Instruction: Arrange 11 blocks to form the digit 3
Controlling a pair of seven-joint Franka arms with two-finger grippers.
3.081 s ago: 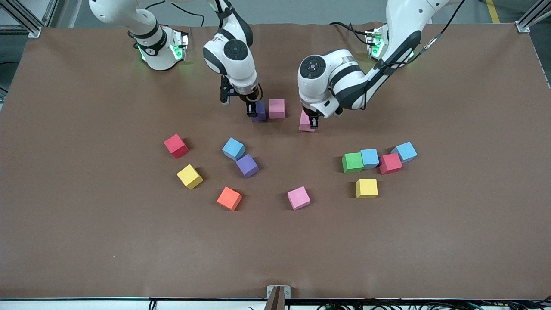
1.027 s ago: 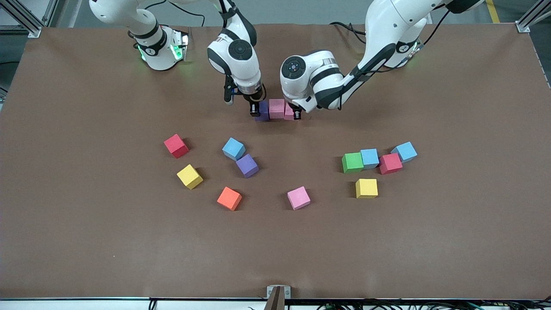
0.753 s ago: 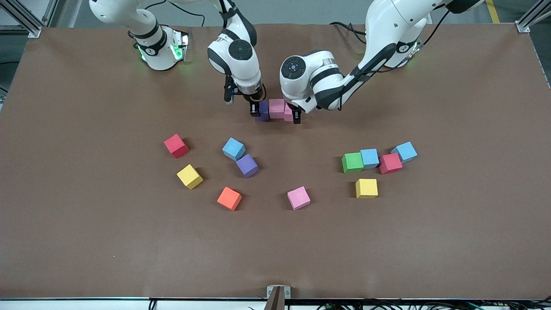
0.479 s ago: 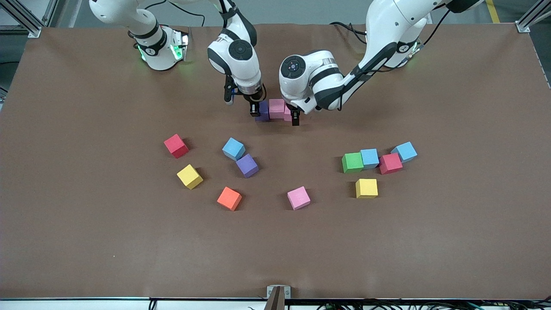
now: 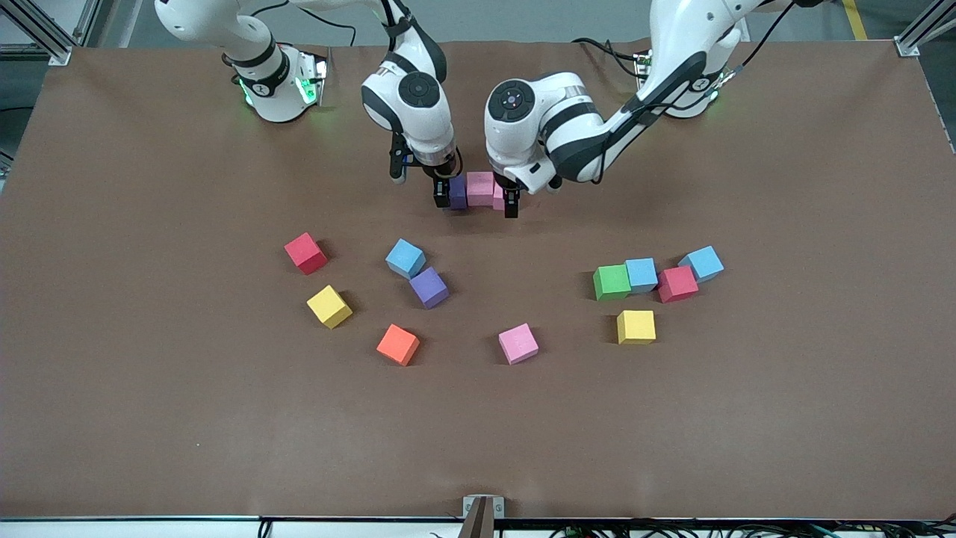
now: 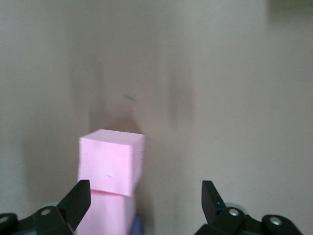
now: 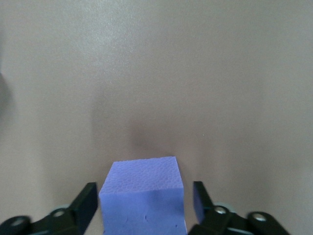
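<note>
Our right gripper point(image 7: 142, 208) has its fingers point(image 7: 85, 203) spread around the purple cube point(image 7: 143, 198), a sliver of gap on each side, no squeeze on it. Our left gripper point(image 6: 144, 203) stands wide open too; one finger sits just beside the pink cube point(image 6: 111, 164), which lies off to that side and not centred between the fingers. In the front view these make a short row under the two grippers: purple cube point(image 5: 458, 192), middle pink cube point(image 5: 480, 187), then the end pink cube point(image 5: 498, 196), touching one another.

Outward from the fingers, nearer the camera, the loose blocks lie scattered on the desk point(image 5: 149, 418): red point(image 5: 305, 252), yellow point(image 5: 328, 306), blue point(image 5: 405, 258), a second purple point(image 5: 429, 287), pink point(image 5: 517, 343), green point(image 5: 611, 282).

We judge the cubes light, soft and matte, so unlikely to slip. We take them across two flat faces, mid-height, with a gentle squeeze; a hard pinch would dent the foam, and any nudge can shove a neighbour.
</note>
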